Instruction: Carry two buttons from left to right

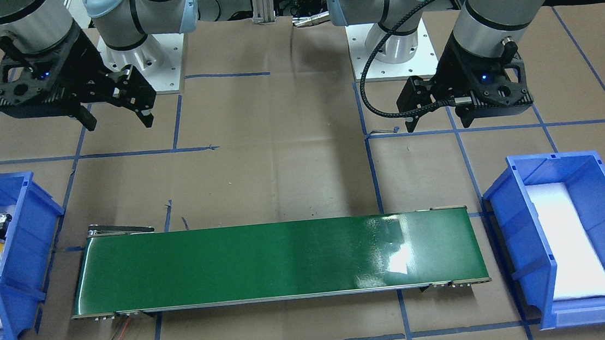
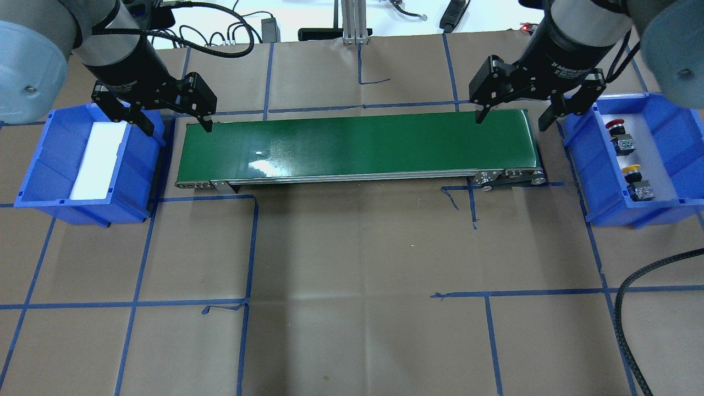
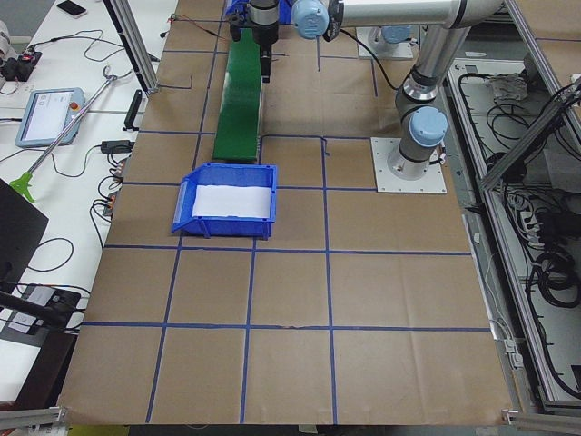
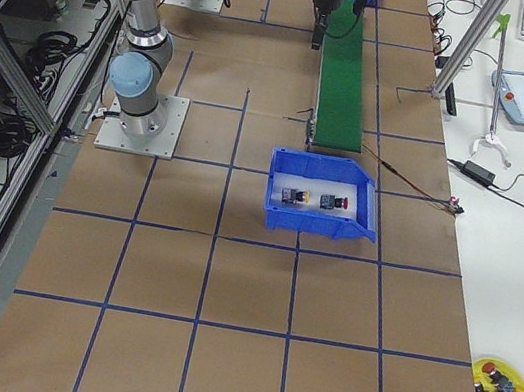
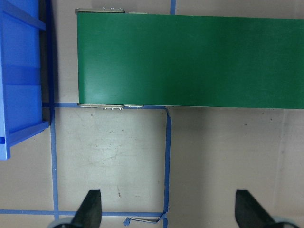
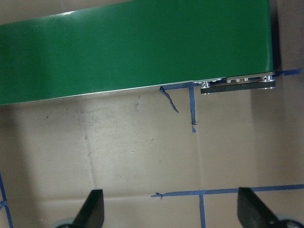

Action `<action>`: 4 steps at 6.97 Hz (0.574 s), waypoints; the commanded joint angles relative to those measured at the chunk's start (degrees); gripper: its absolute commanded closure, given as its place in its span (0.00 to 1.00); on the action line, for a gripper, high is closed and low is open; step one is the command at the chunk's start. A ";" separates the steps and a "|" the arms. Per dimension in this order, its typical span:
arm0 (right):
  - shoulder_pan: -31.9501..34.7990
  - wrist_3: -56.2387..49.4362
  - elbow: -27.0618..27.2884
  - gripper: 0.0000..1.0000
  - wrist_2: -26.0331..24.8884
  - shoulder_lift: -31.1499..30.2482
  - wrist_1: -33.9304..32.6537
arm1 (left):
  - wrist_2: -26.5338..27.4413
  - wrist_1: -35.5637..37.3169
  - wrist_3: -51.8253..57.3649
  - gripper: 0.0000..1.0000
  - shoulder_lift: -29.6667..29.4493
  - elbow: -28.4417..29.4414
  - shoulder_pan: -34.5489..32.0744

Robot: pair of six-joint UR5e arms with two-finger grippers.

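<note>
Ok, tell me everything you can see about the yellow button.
The yellow button has a yellow mushroom cap, a black collar and a grey square block. It lies on its side on the white liner of the blue bin at the robot's right end of the conveyor, cap pointing away from the robot. Nothing grips it; the red button lies apart, farther out.

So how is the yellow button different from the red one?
The yellow button has a yellow cap; the red button has a red one. The yellow button lies nearer the robot, the red button farther. Both have grey blocks and lie on their sides in the same blue bin.
</note>
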 commanded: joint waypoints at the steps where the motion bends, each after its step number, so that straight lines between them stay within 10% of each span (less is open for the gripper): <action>1: 1.26 1.27 1.02 0.00 -1.67 -0.13 -0.27 | 0.00 0.00 0.00 0.00 0.00 0.00 0.00; 4: 1.26 0.91 0.94 0.00 -1.76 -0.04 -0.71 | 0.00 0.00 0.00 0.00 0.00 0.00 0.00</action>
